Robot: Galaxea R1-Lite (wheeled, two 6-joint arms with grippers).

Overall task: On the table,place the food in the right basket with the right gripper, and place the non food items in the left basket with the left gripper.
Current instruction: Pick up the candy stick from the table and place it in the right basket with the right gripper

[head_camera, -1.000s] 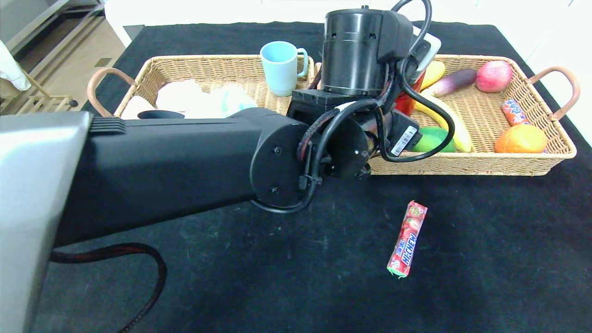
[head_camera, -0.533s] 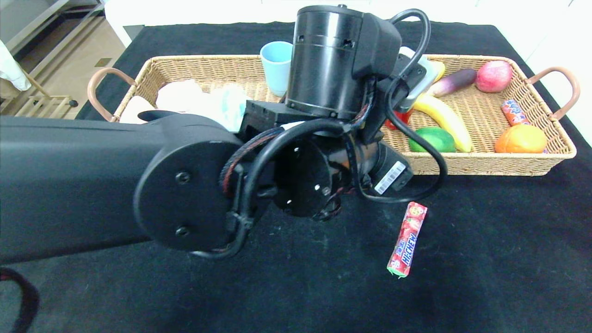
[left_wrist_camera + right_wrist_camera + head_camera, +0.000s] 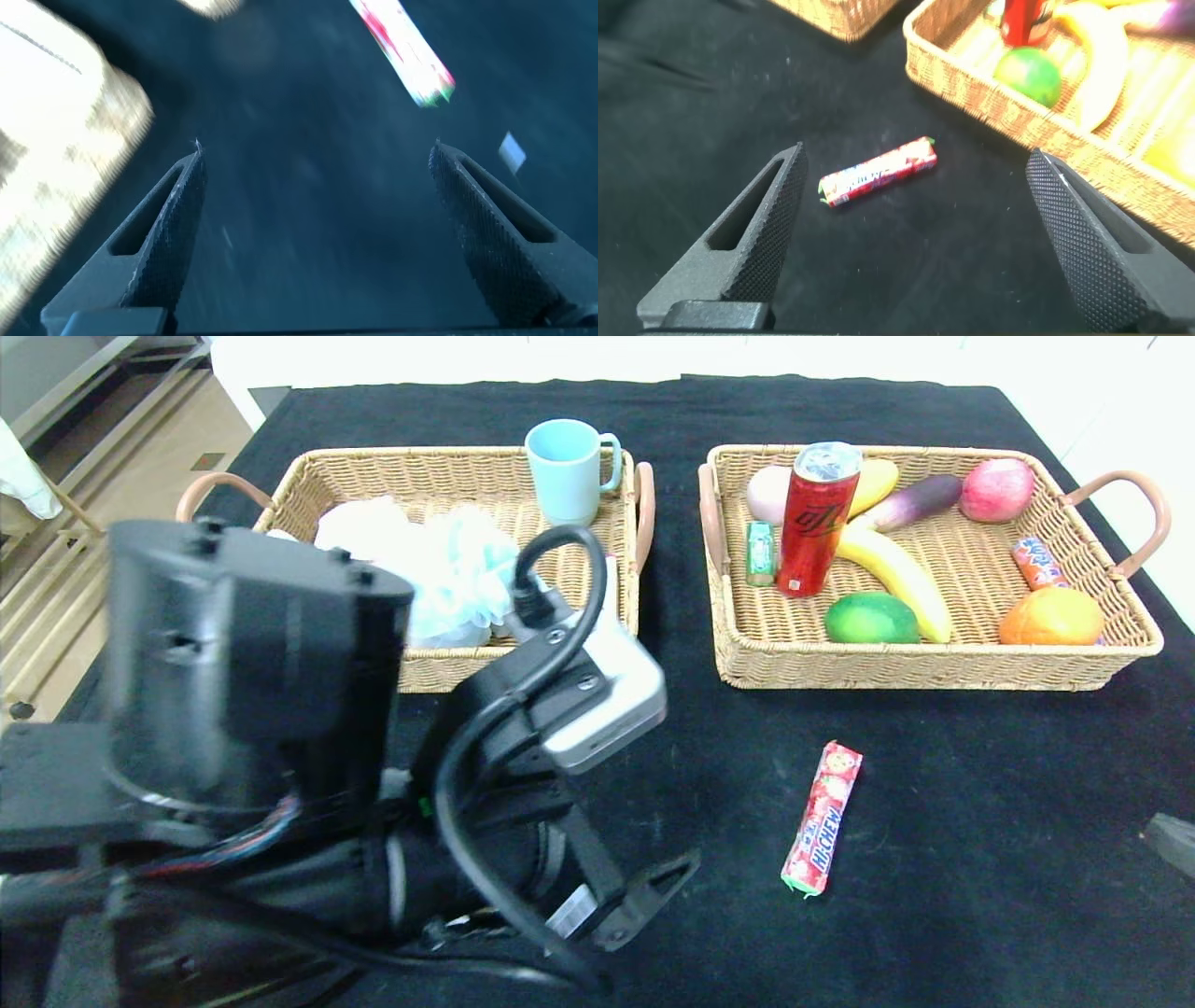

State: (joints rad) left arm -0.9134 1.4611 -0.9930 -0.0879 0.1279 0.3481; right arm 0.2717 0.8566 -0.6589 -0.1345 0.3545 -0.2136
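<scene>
A red Hi-Chew candy stick (image 3: pixel 822 819) lies on the black table in front of the right basket (image 3: pixel 934 665). My left gripper (image 3: pixel 644 905) is open and empty, low over the table at the near left, well left of the candy. In the left wrist view (image 3: pixel 318 149) only bare cloth lies between its fingers, with the candy (image 3: pixel 402 47) farther off. My right gripper (image 3: pixel 917 154) is open and empty above the table, and the candy (image 3: pixel 878 172) lies beyond it. In the head view only a grey bit of this gripper (image 3: pixel 1172 840) shows at the right edge.
The left basket (image 3: pixel 439 462) holds a blue mug (image 3: pixel 565 471), white cloth and a pale blue puff (image 3: pixel 457 574). The right basket holds a red can (image 3: pixel 817 518), a banana (image 3: pixel 896 574), a green fruit (image 3: pixel 871 618), an orange (image 3: pixel 1050 616), an apple and other food.
My left arm has swung back from over the baskets to the near left of the table. The red can and the right basket now show in full. The candy has not moved.
</scene>
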